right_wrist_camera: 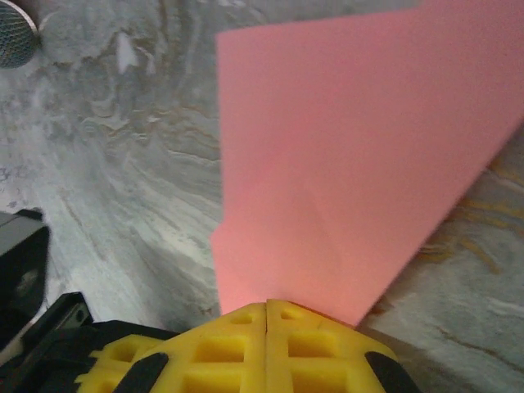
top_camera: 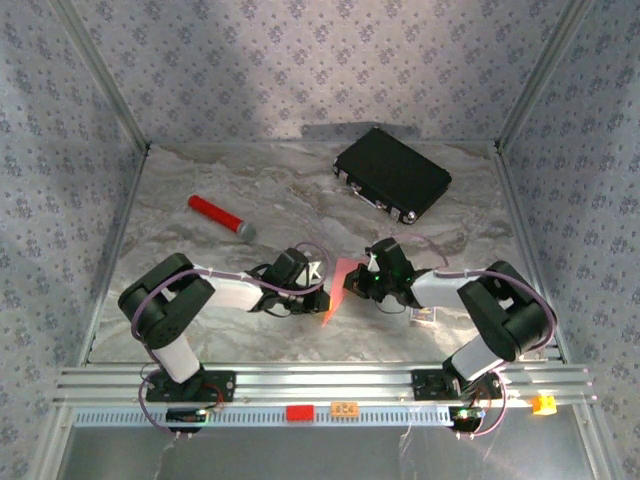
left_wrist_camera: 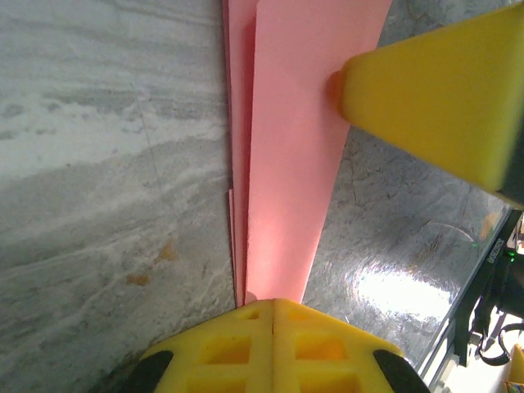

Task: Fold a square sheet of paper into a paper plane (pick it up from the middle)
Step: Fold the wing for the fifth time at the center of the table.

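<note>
Seen from above, two robot arms reach in from the near edge of a marble table (top_camera: 260, 190) and meet at its middle, with one square sheet of paper (top_camera: 338, 290) between them. The paper is salmon-pink and already folded into layers.

The left claw (top_camera: 322, 292) is fully closed, its yellow tips pinched on the paper's near end. The right claw (top_camera: 352, 285) is also fully closed, pressing on the paper from the opposite side. Neither arm is nearer than the other, since each has the paper directly at its fingertips.

From the left wrist, the paper (left_wrist_camera: 282, 164) is a narrow strip running straight away from the closed tips (left_wrist_camera: 273, 304). Its long axis lines up with the claw's reach, and stacked edges show along its left side. A yellow finger (left_wrist_camera: 434, 98) of the right claw touches its right edge farther along. From the right wrist, the same paper (right_wrist_camera: 352, 155) fans out broad and flat from the closed tips (right_wrist_camera: 268, 306), with one slanted fold line visible. It appears to be held just clear of the tabletop, though I cannot be sure.

Counted: one sheet of paper and two claws. One red cylinder (top_camera: 218, 217) lies well apart to the far left, one black case (top_camera: 392, 175) sits at the far side, and one small printed card (top_camera: 425, 316) lies beside the right arm
</note>
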Controlling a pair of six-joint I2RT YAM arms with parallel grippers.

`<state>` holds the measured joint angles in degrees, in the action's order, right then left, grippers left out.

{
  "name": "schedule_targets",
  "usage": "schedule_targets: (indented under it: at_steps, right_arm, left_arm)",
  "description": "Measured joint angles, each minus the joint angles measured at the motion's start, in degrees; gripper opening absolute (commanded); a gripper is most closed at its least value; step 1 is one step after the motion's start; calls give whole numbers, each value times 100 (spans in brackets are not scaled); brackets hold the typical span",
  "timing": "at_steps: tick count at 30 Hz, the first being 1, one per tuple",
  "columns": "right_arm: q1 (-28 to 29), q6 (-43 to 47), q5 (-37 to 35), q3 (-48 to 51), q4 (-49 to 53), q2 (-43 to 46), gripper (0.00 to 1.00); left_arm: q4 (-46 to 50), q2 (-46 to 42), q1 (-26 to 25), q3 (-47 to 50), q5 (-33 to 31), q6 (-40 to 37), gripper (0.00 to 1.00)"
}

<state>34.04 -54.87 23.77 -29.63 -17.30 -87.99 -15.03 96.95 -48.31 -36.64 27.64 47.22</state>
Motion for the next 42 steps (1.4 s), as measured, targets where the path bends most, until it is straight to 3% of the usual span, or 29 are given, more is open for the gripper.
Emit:
schedule_targets:
  at_steps: [9, 21, 42]
  right_arm:
    - [470, 72, 22, -50, -2, 7, 3]
    - [256, 24, 195, 87, -214, -264, 3]
    - [-1058, 201, 450, -136, -398, -595, 4]
  left_arm:
    - [4, 0, 0, 0, -2, 0, 1]
    - [39, 4, 0, -15, -2, -2, 1]
    - [157, 90, 33, -129, 96, -2, 0]
